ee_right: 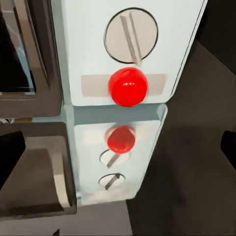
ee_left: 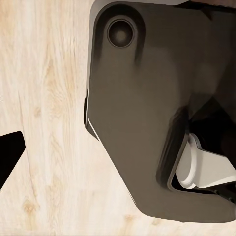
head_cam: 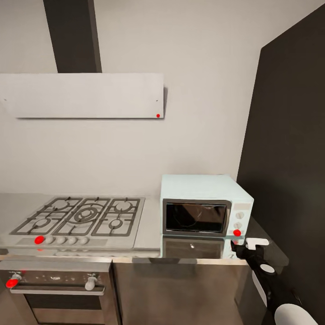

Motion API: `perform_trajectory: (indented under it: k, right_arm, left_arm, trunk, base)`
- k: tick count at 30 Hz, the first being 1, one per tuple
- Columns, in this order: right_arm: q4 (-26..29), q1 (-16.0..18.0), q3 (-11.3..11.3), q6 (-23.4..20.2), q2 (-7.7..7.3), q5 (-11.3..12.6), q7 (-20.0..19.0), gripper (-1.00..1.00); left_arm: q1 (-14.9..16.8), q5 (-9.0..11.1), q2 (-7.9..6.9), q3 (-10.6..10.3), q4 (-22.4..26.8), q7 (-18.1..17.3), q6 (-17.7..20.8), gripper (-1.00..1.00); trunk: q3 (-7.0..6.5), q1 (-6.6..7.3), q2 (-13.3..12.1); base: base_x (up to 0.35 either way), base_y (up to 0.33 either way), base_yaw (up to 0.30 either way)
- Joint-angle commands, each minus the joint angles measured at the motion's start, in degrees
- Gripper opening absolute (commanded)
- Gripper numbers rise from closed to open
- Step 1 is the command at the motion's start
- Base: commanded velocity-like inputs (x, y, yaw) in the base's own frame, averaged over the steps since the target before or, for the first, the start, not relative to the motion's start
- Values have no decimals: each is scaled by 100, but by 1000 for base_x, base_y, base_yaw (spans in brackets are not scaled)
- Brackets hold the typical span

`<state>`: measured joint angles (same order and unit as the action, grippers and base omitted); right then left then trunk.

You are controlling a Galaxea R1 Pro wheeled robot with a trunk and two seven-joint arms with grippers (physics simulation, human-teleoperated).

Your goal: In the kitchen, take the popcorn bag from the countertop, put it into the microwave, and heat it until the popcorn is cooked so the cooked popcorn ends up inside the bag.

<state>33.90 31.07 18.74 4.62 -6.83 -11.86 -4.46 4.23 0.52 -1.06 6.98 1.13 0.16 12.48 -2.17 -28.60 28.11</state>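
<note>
Right claw (head_cam: 235,246) sits just in front of the microwave (head_cam: 198,198) control panel, at the red button (head_cam: 237,233). In the right wrist view the red button (ee_right: 128,86) is dead ahead between the two dark finger tips at the frame edges, a round knob (ee_right: 131,32) past it; jaws stand apart with nothing between them, so the claw is spread and empty. Below the button the shiny desk (head_cam: 149,225) mirrors the panel.

Microwave door (head_cam: 196,217) looks closed, dark glass; can't tell what is inside. Popcorn bag not seen on the desk near the claw; may already be inside, a guess.

Left claw: the wrist view gives wooden floor (ee_left: 44,123), a dark robot part and one dark finger tip at the edge; can't tell its jaw state.

Handling judgement: the button is small, rigid and domed, likely slick; it wants a straight light push with one fingertip, centred, no grasp. Off-centre contact could slide onto the panel or nudge the knob. The microwave seems heavy enough not to shift. The bag, if handled, would be light, soft and crushable; take it by the sides under the rolled rim, gently.

Gas hob (head_cam: 81,216) lies well off toward the left arm's side of the claw.
</note>
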Motion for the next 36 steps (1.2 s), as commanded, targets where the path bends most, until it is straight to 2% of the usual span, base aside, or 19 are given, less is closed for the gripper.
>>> perform_trajectory:
  k: [1, 4, 5, 24, 27, 28, 30, 36]
  right_arm:
    - [-104, 5, 46, 32, 6, -59, -47, 100]
    - [-158, 5, 46, 34, 6, -59, -47, 100]
    - [-169, 5, 44, 35, 6, -59, -47, -100]
    - [-182, 5, 89, 38, 6, -53, -47, -100]
    - [-182, 5, 207, 38, 6, -53, -47, -100]
    - [-182, 5, 338, 35, 6, -53, -47, -100]
    - [-182, 5, 462, 32, 6, -53, -47, -100]
    - [-182, 5, 506, 33, 6, -53, -47, -100]
  left_arm:
    - [-1, 6, 0, 40, 10, 2, 35, 100]
    - [-1, 7, 0, 40, 10, 2, 35, 100]
    - [-1, 8, 0, 40, 10, 2, 35, 100]
    - [-1, 9, 0, 40, 10, 2, 35, 100]
    - [-1, 9, 0, 40, 10, 2, 35, 100]
    - [-1, 9, 0, 40, 10, 2, 35, 100]
    - [-1, 9, 0, 40, 10, 2, 35, 100]
    - [-1, 9, 0, 40, 10, 2, 35, 100]
  trunk:
    - [1, -4, 2]
    - [1, -4, 2]
    - [1, -4, 2]
    - [1, -4, 2]
    - [1, -4, 2]
    - [1, -4, 2]
    - [1, -4, 2]
    - [1, -4, 2]
  base:
    - [265, 0, 0]
    - [124, 0, 0]
    - [38, 0, 0]
    - [22, 0, 0]
    - [284, 0, 0]
    - [111, 0, 0]
    - [43, 0, 0]
    - [7, 0, 0]
